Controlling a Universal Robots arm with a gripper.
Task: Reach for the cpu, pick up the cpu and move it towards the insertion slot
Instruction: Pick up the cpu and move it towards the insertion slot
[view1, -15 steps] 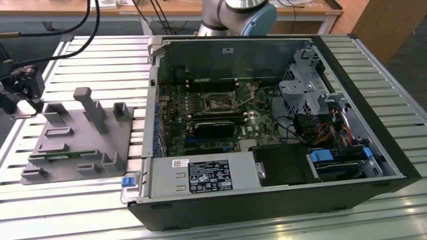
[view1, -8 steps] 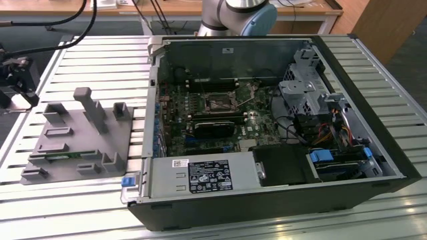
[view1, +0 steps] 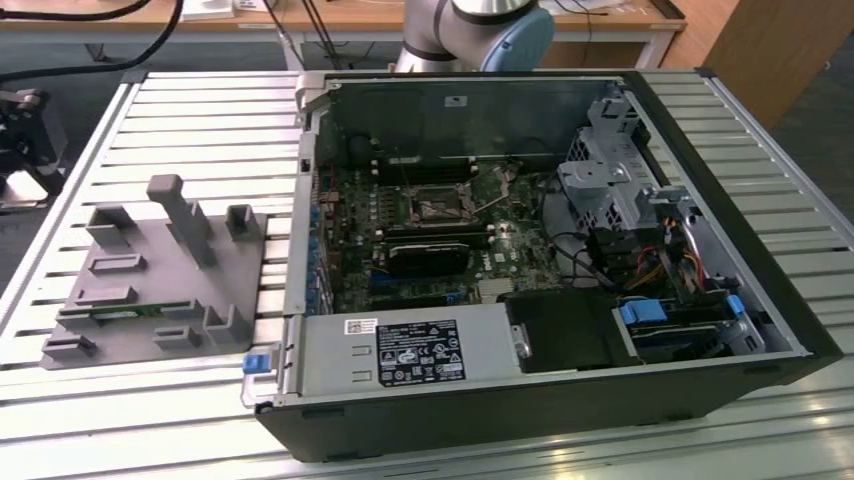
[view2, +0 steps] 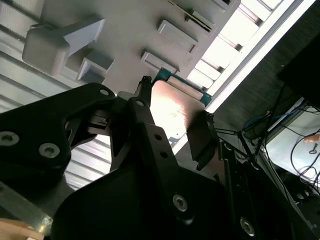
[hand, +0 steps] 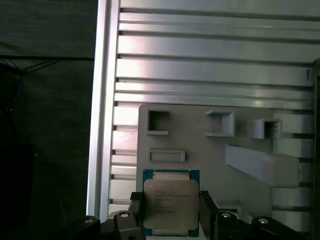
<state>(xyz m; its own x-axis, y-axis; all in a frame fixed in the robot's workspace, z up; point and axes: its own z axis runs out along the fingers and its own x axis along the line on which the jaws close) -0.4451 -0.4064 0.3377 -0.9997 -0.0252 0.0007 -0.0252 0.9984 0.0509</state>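
cpu (hand: 170, 204) is clamped at 2 opposite edges by the closed gripper (hand: 170, 197), over the grey fixture tray (hand: 200, 150). It should be kept level and squeezed evenly in transit.

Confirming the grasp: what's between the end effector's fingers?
The cpu, flanked by the fingers of the end effector in both wrist views; no gap shows at either side.

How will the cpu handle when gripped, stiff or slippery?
The cpu looks like a flat rigid plate, so probably stiff and light. Its shiny metal top suggests slippery faces; the gripper pinching its thin edges could let it tilt.
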